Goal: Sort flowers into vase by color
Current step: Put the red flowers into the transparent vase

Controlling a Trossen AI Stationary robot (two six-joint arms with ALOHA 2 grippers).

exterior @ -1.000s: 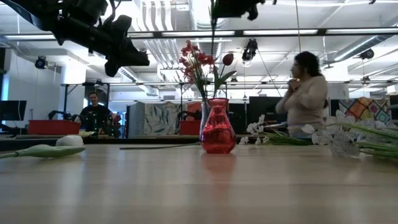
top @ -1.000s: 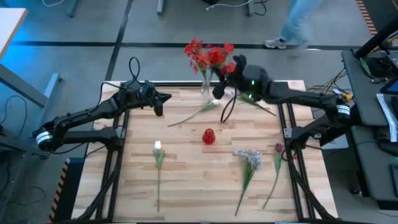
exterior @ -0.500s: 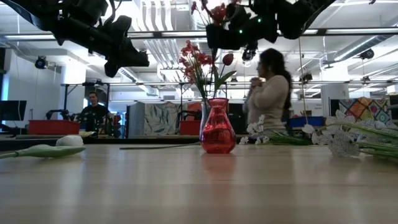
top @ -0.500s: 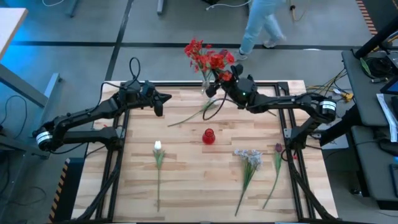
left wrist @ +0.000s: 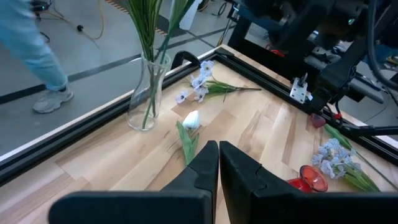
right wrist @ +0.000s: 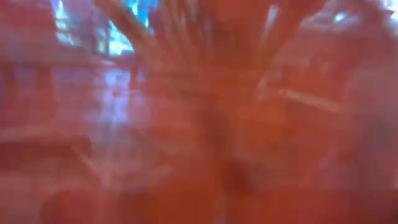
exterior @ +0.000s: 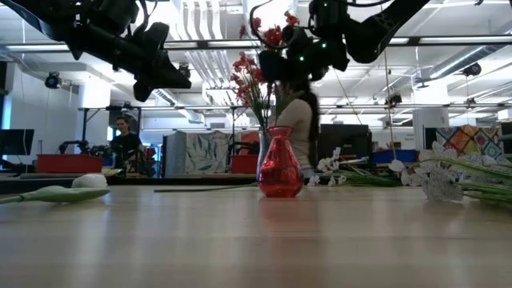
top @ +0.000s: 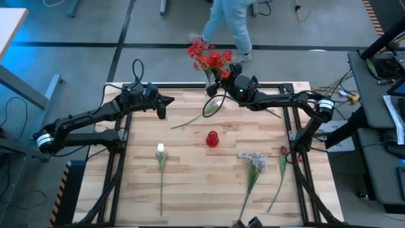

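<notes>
Above the clear glass vase (top: 209,84), the right gripper (top: 223,75) clamps a red flower (exterior: 274,35); the gripper's looping cable (top: 212,106) may snag the rim.

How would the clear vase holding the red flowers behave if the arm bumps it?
Probably tippy: the clear vase is tall and narrow, and its red flowers spread well above it. Likely fragile, since it looks like glass. It stands near the table edge, so it could fall off.
</notes>
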